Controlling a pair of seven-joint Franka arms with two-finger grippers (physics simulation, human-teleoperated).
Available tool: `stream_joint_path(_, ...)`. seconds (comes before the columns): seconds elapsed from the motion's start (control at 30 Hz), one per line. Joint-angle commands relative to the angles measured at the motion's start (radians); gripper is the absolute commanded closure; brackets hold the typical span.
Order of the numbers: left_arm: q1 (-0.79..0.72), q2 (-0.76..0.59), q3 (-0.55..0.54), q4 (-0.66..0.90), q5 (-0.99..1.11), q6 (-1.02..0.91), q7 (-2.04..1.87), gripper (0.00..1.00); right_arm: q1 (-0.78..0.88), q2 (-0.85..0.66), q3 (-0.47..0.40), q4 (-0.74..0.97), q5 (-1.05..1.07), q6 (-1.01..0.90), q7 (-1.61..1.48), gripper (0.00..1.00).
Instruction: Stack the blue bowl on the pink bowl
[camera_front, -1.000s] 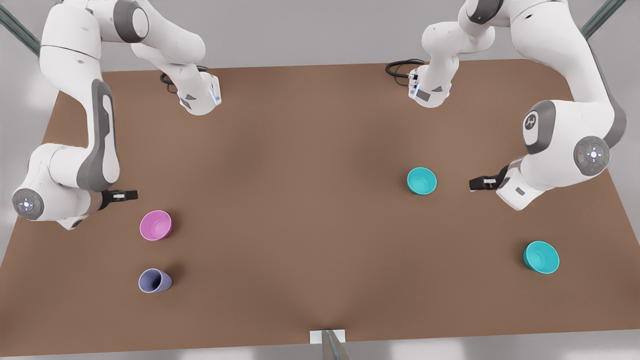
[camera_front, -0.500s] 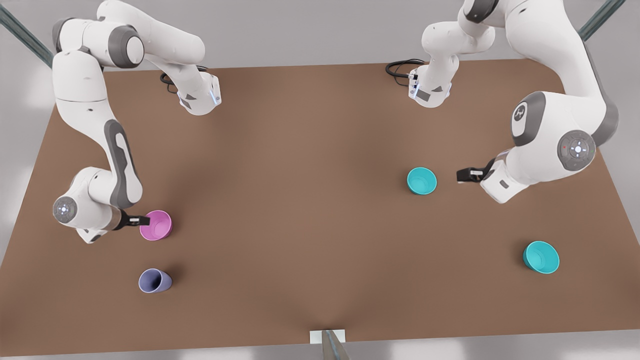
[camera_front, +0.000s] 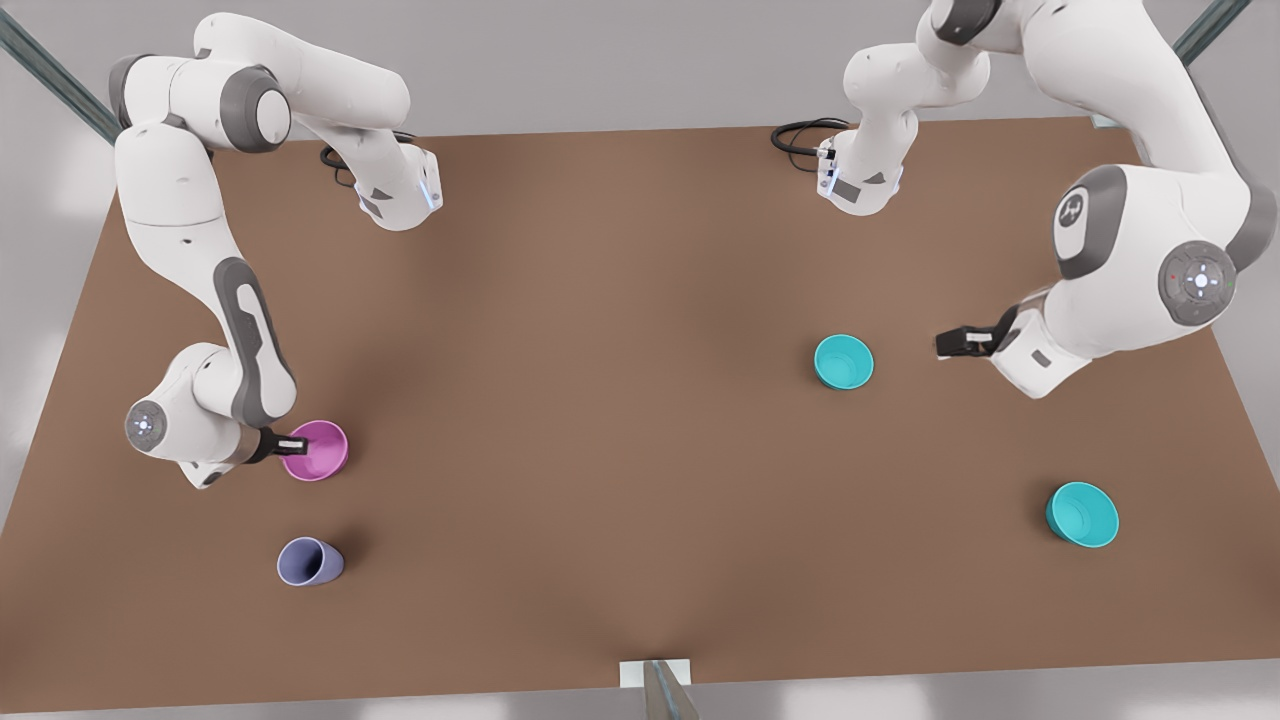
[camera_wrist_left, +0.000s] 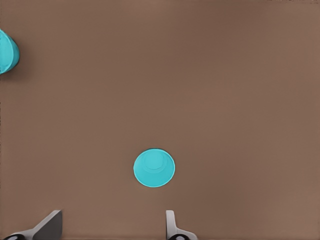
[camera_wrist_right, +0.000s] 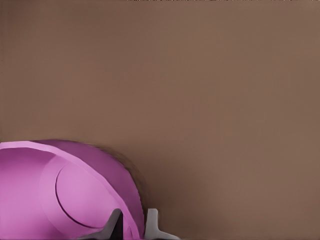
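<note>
- The right gripper (camera_front: 297, 446) sits at the rim of the pink bowl (camera_front: 318, 451), near the front view's left edge of the brown table (camera_front: 600, 400); in the right wrist view its fingers (camera_wrist_right: 152, 224) stand narrowly apart with the bowl's wall between them, one inside and one outside, a pinch that suits lifting a thin-walled bowl by its edge
- Whether the pads already press the wall I cannot tell, and the bowl looks to rest on the table
- The left gripper (camera_front: 950, 343) hangs near the blue bowl (camera_front: 843, 361) on the front view's right half, apart from it; the left wrist view looks down on that bowl (camera_wrist_left: 154, 167) from above with the fingers (camera_wrist_left: 172, 227) spread wide, wide enough to take the rim
- The blue bowl stands upright and alone, well apart from the pink one, so nothing is stacked yet
- A wider teal bowl (camera_front: 1082, 514) stands upright nearer the front view's right corner, and a lavender cup (camera_front: 309, 562) lies near the pink bowl; both are distractors
- Judging by the layout, one bowl must cross the table, which likely explains both arms attending a bowl each
</note>
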Motion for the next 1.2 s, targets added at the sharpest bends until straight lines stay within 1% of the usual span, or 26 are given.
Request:
stream_joint_path(0.0, 0.002, 0.0, -0.002, 0.001, 0.001, -0.006, -0.005, 0.0, 0.0, -0.003, 0.002, 0.005, -0.022, -0.043, -0.002, 0.79)
stream_joint_path(0.07, 0.001, -0.001, -0.002, 0.002, 0.001, -0.008, -0.008, 0.0, 0.0, -0.031, 0.027, 0.023, -0.021, -0.137, -0.008, 0.79)
stream_joint_path(0.1, 0.001, -0.001, -0.002, 0.001, 0.0, -0.008, -0.008, 0.0, 0.002, -0.069, 0.048, 0.045, 0.014, -0.238, -0.01, 0.79)
stream_joint_path(0.17, -0.001, 0.0, -0.002, -0.001, 0.0, -0.008, -0.009, 0.0, 0.015, -0.154, 0.117, 0.052, 0.082, -0.338, 0.008, 0.79)
stream_joint_path(0.2, -0.001, -0.001, -0.002, -0.001, 0.0, -0.011, -0.008, 0.0, 0.034, -0.168, 0.139, 0.058, 0.145, -0.353, 0.024, 0.79)
stream_joint_path(0.23, -0.001, 0.0, -0.002, -0.001, 0.0, -0.011, -0.009, 0.0, 0.093, -0.166, 0.148, 0.077, 0.224, -0.353, 0.056, 0.79)
stream_joint_path(0.3, -0.004, -0.001, -0.003, -0.001, -0.002, -0.009, -0.009, 0.0, 0.271, -0.143, 0.146, 0.141, 0.323, -0.318, 0.349, 0.79)
stream_joint_path(0.33, -0.007, -0.001, -0.005, 0.002, 0.0, -0.009, -0.009, 0.0, 0.379, -0.1, 0.146, 0.204, 0.335, -0.266, 0.544, 0.79)
stream_joint_path(0.4, -0.005, -0.004, -0.005, 0.002, -0.002, -0.012, -0.009, 0.0, 0.525, -0.013, 0.145, 0.276, 0.332, -0.155, 0.803, 0.79)
stream_joint_path(0.43, -0.002, -0.003, -0.005, 0.002, -0.002, -0.012, -0.008, 0.0, 0.581, 0.067, 0.143, 0.374, 0.323, -0.125, 0.924, 0.79)
stream_joint_path(0.53, 0.001, -0.001, -0.005, 0.002, 0.0, -0.011, -0.008, 0.0, 0.658, 0.286, 0.14, 0.646, 0.317, -0.091, 1.205, 0.79)
stream_joint_path(0.57, 0.001, -0.001, -0.003, 0.001, 0.0, -0.012, -0.008, 0.0, 0.675, 0.34, 0.14, 0.703, 0.314, -0.082, 1.231, 0.79)
stream_joint_path(0.67, -0.005, 0.002, -0.005, -0.004, -0.002, -0.012, -0.016, 0.0, 0.704, 0.435, 0.139, 0.741, 0.311, 0.009, 1.249, 0.79)
stream_joint_path(0.77, -0.002, 0.075, -0.003, -0.002, 0.004, -0.006, -0.012, 0.0, 0.726, 0.474, 0.139, 0.769, 0.308, 0.044, 1.251, 0.79)
stream_joint_path(0.8, -0.005, 0.077, -0.003, -0.002, 0.012, 0.0, -0.012, 0.0, 0.727, 0.48, 0.139, 0.775, 0.306, 0.061, 1.254, 0.79)
stream_joint_path(0.83, -0.022, 0.088, -0.005, -0.002, 0.012, 0.008, -0.025, 0.0, 0.727, 0.484, 0.139, 0.778, 0.308, 0.066, 1.253, 0.73)
stream_joint_path(0.87, -0.024, 0.1, -0.005, -0.002, 0.01, 0.008, -0.042, 0.0, 0.727, 0.484, 0.139, 0.781, 0.308, 0.066, 1.253, 0.0)
stream_joint_path(0.9, -0.015, 0.123, -0.002, -0.013, 0.009, 0.015, -0.043, 0.0, 0.729, 0.478, 0.139, 0.781, 0.306, 0.064, 1.254, 0.0)
stream_joint_path(0.93, -0.001, 0.108, 0.007, -0.12, 0.007, 0.086, -0.043, 0.0, 0.729, 0.472, 0.139, 0.781, 0.308, 0.063, 1.253, 0.0)
stream_joint_path(0.97, -0.004, 0.068, 0.046, -0.275, -0.014, 0.208, -0.042, 0.0, 0.727, 0.451, 0.139, 0.779, 0.312, 0.047, 1.256, 0.0)
stream_joint_path(1.0, -0.008, 0.04, 0.082, -0.396, -0.046, 0.322, -0.034, 0.0, 0.72, 0.415, 0.137, 0.772, 0.314, 0.006, 1.257, 0.0)
stream_joint_path(1.03, -0.008, 0.034, 0.096, -0.525, -0.059, 0.463, 0.042, 0.0, 0.695, 0.368, 0.131, 0.767, 0.317, -0.043, 1.256, 0.0)
stream_joint_path(1.07, -0.007, 0.034, 0.098, -0.629, -0.101, 0.572, 0.101, 0.0, 0.631, 0.311, 0.133, 0.776, 0.317, -0.141, 1.254, 0.0)
stream_joint_path(1.13, -0.004, 0.032, 0.096, -0.7, -0.108, 0.613, 0.271, 0.0, 0.488, 0.237, 0.139, 0.789, 0.315, -0.379, 1.168, 0.0)
stream_joint_path(1.17, -0.007, 0.023, 0.096, -0.76, -0.108, 0.69, 0.274, 0.0, 0.424, 0.233, 0.136, 0.782, 0.32, -0.45, 1.104, 0.0)
